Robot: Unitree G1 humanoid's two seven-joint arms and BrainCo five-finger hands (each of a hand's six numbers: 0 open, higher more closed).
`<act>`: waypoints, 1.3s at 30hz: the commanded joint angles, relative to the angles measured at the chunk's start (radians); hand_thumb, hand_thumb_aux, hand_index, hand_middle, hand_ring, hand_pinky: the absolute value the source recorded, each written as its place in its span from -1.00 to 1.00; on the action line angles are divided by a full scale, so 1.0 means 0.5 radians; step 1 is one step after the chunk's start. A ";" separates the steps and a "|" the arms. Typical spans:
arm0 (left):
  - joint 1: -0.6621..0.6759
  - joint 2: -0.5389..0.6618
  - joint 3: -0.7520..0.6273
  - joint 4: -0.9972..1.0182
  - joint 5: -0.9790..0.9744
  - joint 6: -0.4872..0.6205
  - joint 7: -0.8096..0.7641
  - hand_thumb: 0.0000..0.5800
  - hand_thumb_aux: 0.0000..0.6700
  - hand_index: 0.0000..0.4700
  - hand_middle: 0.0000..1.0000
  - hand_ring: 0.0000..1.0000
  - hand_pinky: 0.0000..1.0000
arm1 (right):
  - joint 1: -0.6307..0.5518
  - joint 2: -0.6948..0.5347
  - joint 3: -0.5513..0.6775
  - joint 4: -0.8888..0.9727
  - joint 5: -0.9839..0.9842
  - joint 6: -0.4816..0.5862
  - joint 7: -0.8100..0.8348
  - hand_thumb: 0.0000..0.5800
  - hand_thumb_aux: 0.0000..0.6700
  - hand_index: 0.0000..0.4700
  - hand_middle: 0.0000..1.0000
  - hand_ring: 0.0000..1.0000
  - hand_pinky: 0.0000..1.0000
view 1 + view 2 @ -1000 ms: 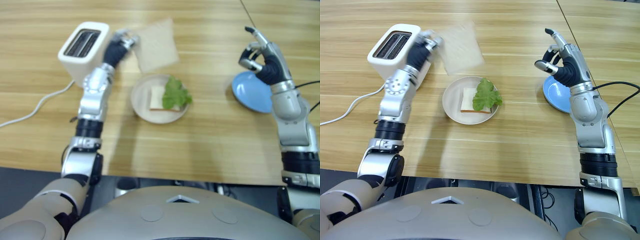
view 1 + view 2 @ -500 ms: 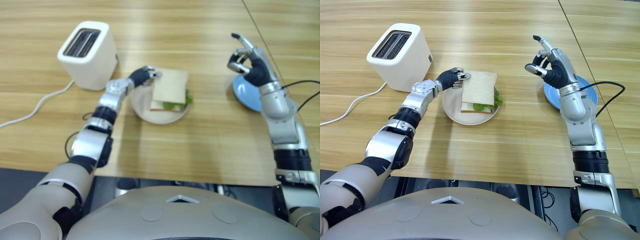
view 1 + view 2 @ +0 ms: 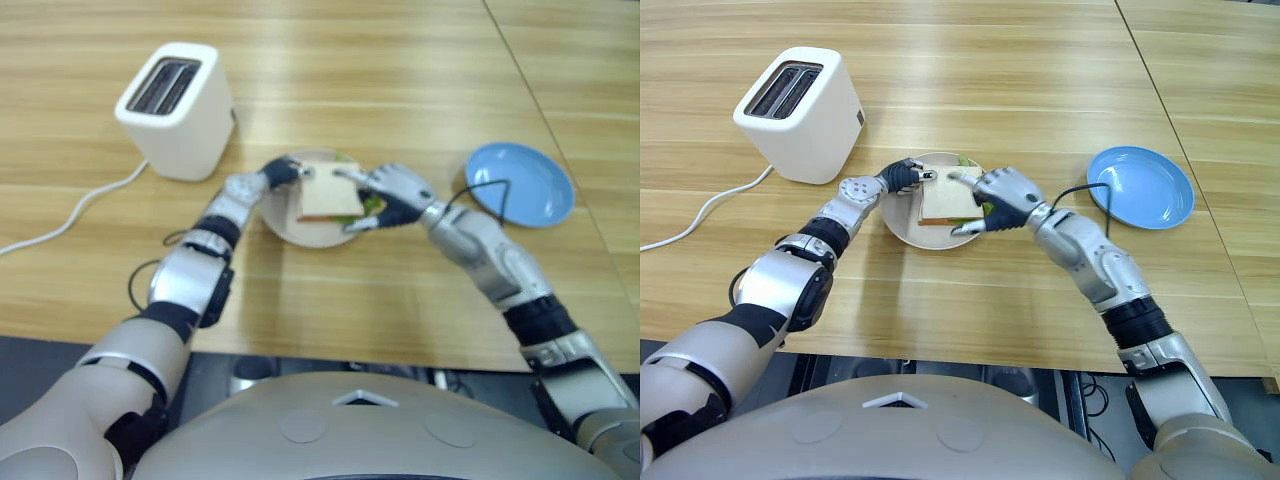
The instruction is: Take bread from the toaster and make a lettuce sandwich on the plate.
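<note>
Pinching the 10 o'clock corner of the top slice (image 3: 945, 203), the left hand (image 3: 902, 175) has its fingers closed on the bread at the 10 o'clock rim of the cream plate (image 3: 902, 226). The slice lies flat on the sandwich in the middle of that plate. At the plate's 3 o'clock side the right hand (image 3: 1005, 200) is moving in quickly with fingers loosely spread, one reaching over the slice and the thumb low by the rim, closed on nothing.

Through the left eye, lettuce (image 3: 372, 204) shows as green squeezed between the bread's 3 o'clock edge and the right hand. The right eye catches a sliver of it at the slice's 12 o'clock edge.

The white toaster (image 3: 175, 110) stands at 10 o'clock from the plate, well apart from it, its white cord (image 3: 70, 222) trailing off toward 8 o'clock. A blue plate (image 3: 1140, 187) sits out at 3 o'clock, a black cable (image 3: 1090, 185) looping over its near edge.

The wooden bench (image 3: 990, 60) has a seam (image 3: 515, 60) running toward 5 o'clock, and dark floor (image 3: 30, 350) lies below its near edge
</note>
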 commanded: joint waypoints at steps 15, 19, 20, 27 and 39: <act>0.034 0.023 -0.016 0.052 0.138 -0.019 0.024 1.00 1.00 0.96 1.00 1.00 1.00 | -0.282 0.110 0.641 0.981 -0.565 0.192 0.053 -1.00 -1.00 -1.00 -1.00 -1.00 -1.00; 0.027 0.037 -0.021 0.029 0.151 -0.040 0.044 1.00 1.00 0.96 1.00 1.00 1.00 | -0.269 0.119 0.652 0.964 -0.518 0.159 0.082 -1.00 -1.00 -1.00 -1.00 -1.00 -1.00; 0.022 0.040 -0.024 0.020 0.159 -0.049 0.053 1.00 1.00 0.96 1.00 1.00 1.00 | -0.264 0.122 0.656 0.970 -0.506 0.151 0.090 -1.00 -1.00 -1.00 -1.00 -1.00 -1.00; -0.029 0.178 0.017 -0.223 0.222 -0.180 0.413 -1.00 -1.00 -1.00 -1.00 -1.00 -1.00 | -0.236 0.136 0.683 1.014 -0.405 0.092 0.151 -1.00 -1.00 -1.00 -1.00 -1.00 -1.00; 0.452 0.484 0.172 -1.569 0.284 0.053 0.662 -1.00 -1.00 -1.00 -1.00 -1.00 -1.00 | -0.203 0.089 0.610 0.897 -0.296 0.062 0.099 -1.00 -1.00 -1.00 -1.00 -1.00 -1.00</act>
